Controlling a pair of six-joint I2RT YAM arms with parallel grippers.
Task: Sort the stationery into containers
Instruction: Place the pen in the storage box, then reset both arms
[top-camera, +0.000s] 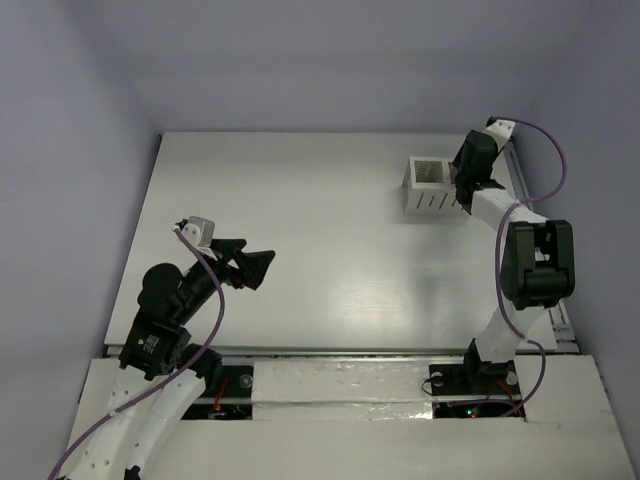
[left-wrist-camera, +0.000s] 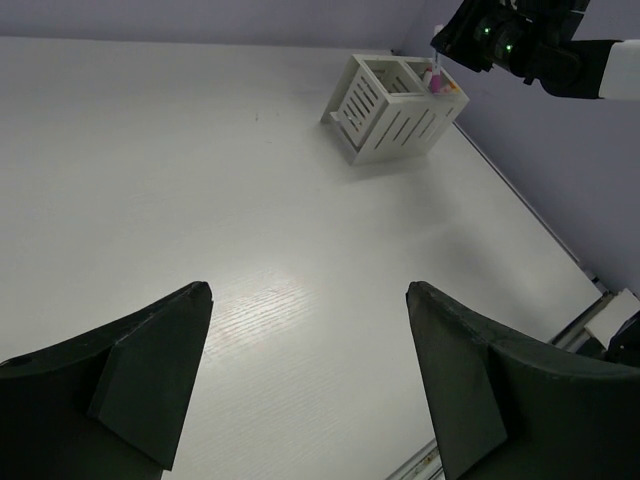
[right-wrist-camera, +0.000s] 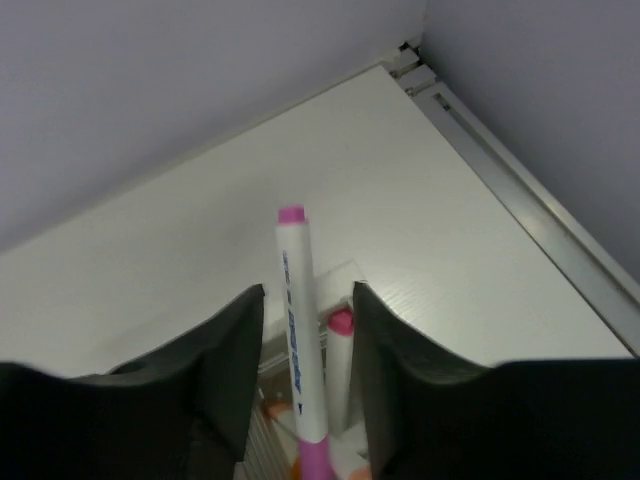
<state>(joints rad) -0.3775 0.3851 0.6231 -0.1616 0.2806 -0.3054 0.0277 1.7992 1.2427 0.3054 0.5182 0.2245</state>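
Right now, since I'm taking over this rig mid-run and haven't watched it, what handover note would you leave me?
The left hand is open and empty, over the near left of the table, far from the holder.
The right hand is above the holder at the far right. Its jaws are open, with a pink-capped pen upright between them and gaps on both sides.
Done: a second pink-capped pen stands in the holder beside it. No loose stationery shows on the table.
Left: probably confirm the pen has dropped in, then lift the right hand clear.
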